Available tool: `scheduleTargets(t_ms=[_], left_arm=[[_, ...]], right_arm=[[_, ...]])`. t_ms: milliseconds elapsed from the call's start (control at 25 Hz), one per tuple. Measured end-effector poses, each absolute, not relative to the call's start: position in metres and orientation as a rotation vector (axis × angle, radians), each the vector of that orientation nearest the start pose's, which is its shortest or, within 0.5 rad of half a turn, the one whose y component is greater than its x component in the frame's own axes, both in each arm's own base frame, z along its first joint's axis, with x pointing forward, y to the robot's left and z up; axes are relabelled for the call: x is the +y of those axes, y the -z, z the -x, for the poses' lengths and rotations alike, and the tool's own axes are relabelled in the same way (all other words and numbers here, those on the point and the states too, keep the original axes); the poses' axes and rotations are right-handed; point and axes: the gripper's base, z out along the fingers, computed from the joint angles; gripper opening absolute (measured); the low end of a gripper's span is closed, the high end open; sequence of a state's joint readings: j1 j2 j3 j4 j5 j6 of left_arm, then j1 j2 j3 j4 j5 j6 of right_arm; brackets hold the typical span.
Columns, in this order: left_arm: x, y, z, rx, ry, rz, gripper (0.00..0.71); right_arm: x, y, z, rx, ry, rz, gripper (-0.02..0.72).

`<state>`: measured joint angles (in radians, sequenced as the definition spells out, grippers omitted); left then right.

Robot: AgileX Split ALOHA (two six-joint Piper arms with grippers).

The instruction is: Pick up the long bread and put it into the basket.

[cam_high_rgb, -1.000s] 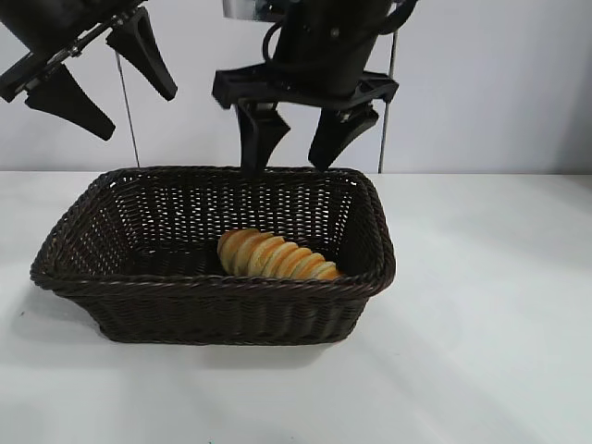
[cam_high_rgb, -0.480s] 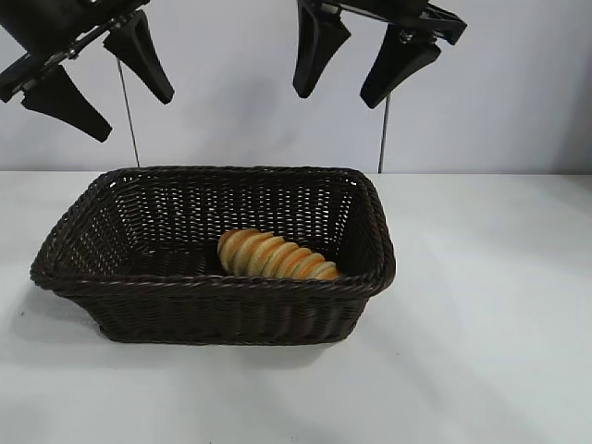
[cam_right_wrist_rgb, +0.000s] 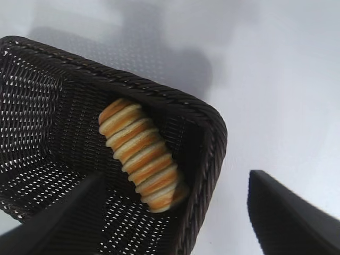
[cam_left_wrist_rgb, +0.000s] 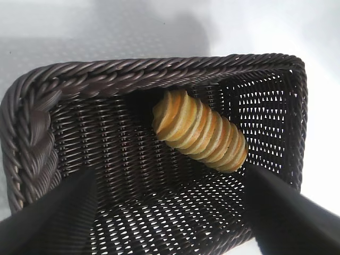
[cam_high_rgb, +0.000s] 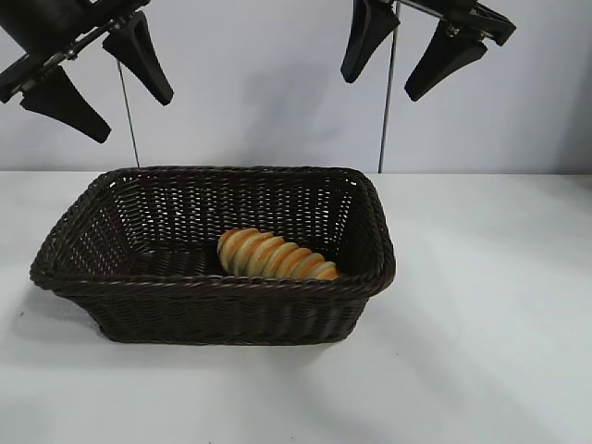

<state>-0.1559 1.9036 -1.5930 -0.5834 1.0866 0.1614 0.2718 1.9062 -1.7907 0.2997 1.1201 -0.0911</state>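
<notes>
Two grippers: both high above the table, both empty, nothing clamped.
Left gripper (cam_high_rgb: 92, 69): parked at the upper left, above the basket's left end, fingers spread apart; it matches the earlier frames, no shift.
Basket (cam_high_rgb: 55, 264): dark woven wicker, sitting flat on the white table (cam_high_rgb: 490, 305), unmoved against the earlier frames.
Long bread (cam_high_rgb: 276, 255): inside the basket, lying on the floor at a slant, one end by the far wall, its narrow end close to the right-hand corner; same spot and angle as before.
Right gripper (cam_high_rgb: 414, 51): fingers apart, up at the top right, beyond the basket's right end. A second ago it hung just over the basket's far rim near the middle; since then it has lifted and swung right.
Risk: little remains, as the loaf looks delivered. If the right arm came back down low, a finger could catch the braided rim and drag or tip the basket.
Risk cause: the rim stands high and the weave snags easily, I judge.
</notes>
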Motion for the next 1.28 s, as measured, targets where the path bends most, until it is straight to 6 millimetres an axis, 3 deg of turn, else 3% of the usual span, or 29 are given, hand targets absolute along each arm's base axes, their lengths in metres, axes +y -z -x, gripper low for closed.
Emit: scheduleTargets(t_ms=[1280], left_arm=[[-0.1066,-0.2682,-0.3927,2.778,0.784,-0.152,0.553]], right_arm=[[0.1350,-0.3113,-0.3934,2.717,-0.458,0.404,0.537]])
